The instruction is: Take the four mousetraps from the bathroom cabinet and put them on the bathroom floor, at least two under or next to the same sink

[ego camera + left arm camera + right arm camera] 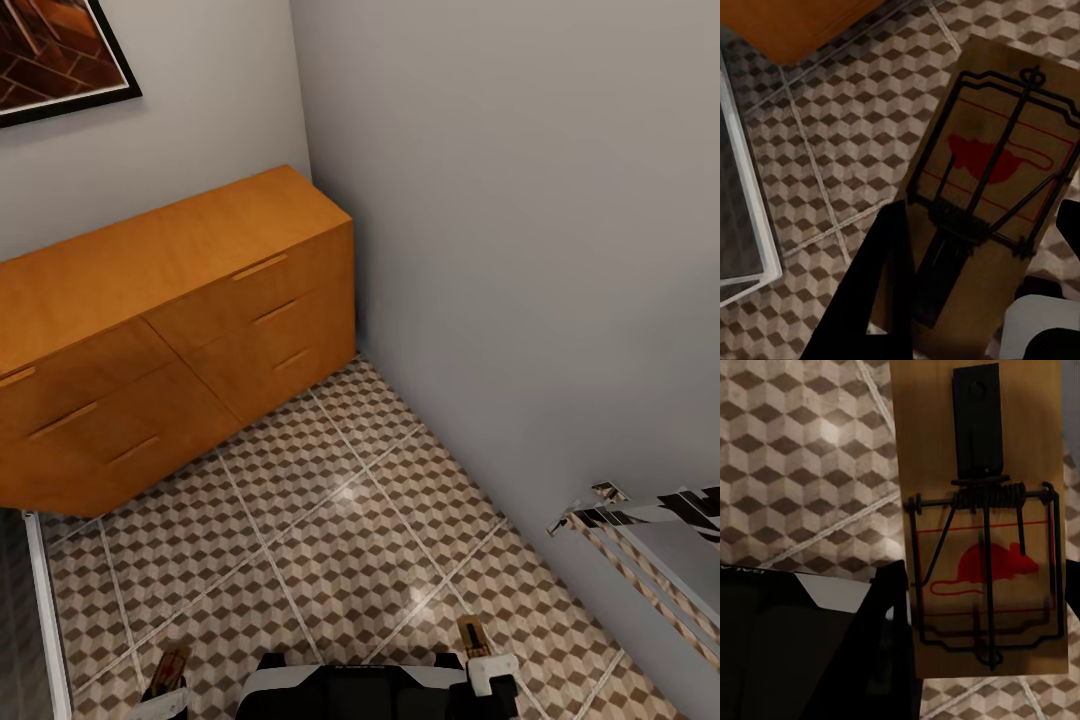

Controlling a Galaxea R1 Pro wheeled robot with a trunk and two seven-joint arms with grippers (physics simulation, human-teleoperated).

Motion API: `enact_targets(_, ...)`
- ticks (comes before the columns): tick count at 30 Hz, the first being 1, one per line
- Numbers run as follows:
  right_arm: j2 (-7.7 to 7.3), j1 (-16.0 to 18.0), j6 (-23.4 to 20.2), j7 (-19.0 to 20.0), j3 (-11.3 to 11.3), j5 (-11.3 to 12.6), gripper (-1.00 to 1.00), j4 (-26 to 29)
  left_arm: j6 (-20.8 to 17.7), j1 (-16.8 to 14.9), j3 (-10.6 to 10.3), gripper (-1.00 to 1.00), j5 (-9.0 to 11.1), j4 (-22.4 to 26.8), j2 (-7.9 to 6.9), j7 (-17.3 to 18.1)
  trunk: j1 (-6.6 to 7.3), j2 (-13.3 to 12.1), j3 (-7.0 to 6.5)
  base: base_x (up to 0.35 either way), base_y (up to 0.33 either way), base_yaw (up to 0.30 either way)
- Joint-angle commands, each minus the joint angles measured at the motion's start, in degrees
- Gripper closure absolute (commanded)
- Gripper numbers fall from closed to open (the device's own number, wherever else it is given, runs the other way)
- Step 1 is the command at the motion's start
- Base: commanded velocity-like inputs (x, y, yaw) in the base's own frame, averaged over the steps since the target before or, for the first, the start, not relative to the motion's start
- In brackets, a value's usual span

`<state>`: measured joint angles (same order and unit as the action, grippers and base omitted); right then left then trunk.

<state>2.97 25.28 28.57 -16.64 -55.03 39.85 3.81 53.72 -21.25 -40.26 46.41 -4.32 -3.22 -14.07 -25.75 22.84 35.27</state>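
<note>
The head view took in a corner of the room: the orange-brown cabinet [170,320] stood against the far wall with all its grooved drawer fronts shut, its right end close to the grey side wall, and the cube-patterned bathroom floor [330,530] spread from its foot toward the robot. A dark-framed picture [55,55] hung above the cabinet, and a striped rack [650,560] jutted from the side wall at the right.

At the near edge of that view the left gripper [165,685] and the right gripper [480,655] each carried something small and brown, too small there to make out. The wrist cameras supplied the detail. In the left wrist view the left gripper [975,285] was clamped on a mousetrap [994,180], its dark fingers [870,292] pressing the edges of the tilted wooden board, with black wire and a red mouse print plain on its face. A cabinet corner and a pale-framed glass panel [742,210] lay beyond it over the floor.

In the right wrist view the right gripper [979,622] gripped a second mousetrap [982,517], held upright in frame, spring coil and red mouse outline sharply visible, above the tiles beside the robot's dark body [780,652].
</note>
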Motion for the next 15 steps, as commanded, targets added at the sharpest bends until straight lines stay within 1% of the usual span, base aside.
enact_targets(1,-0.01,0.0,0.2,-0.4,-0.5,0.3,1.00,0.0,0.1,0.0,-0.5,1.00,-0.4,-0.1,0.02,-0.9,-0.03,0.1,0.06,0.000,0.000,0.000)
enact_targets(4,-0.11,0.0,1.7,-0.4,-0.4,0.3,1.00,0.0,0.0,0.2,-0.5,1.00,0.2,-0.1,0.13,-1.3,-0.03,0.1,0.06,0.000,0.000,0.000)
enact_targets(8,-0.20,0.0,4.9,-0.4,-0.6,0.3,1.00,-0.2,-1.9,0.2,-0.5,1.00,0.6,0.0,1.03,-1.4,-0.03,0.1,0.06,0.000,0.000,0.000)
enact_targets(15,-0.30,0.0,5.8,-0.5,-0.6,0.3,1.00,-0.5,-2.7,0.2,-0.5,1.00,0.7,0.0,1.54,-1.4,-0.03,0.1,0.06,0.000,0.000,0.000)
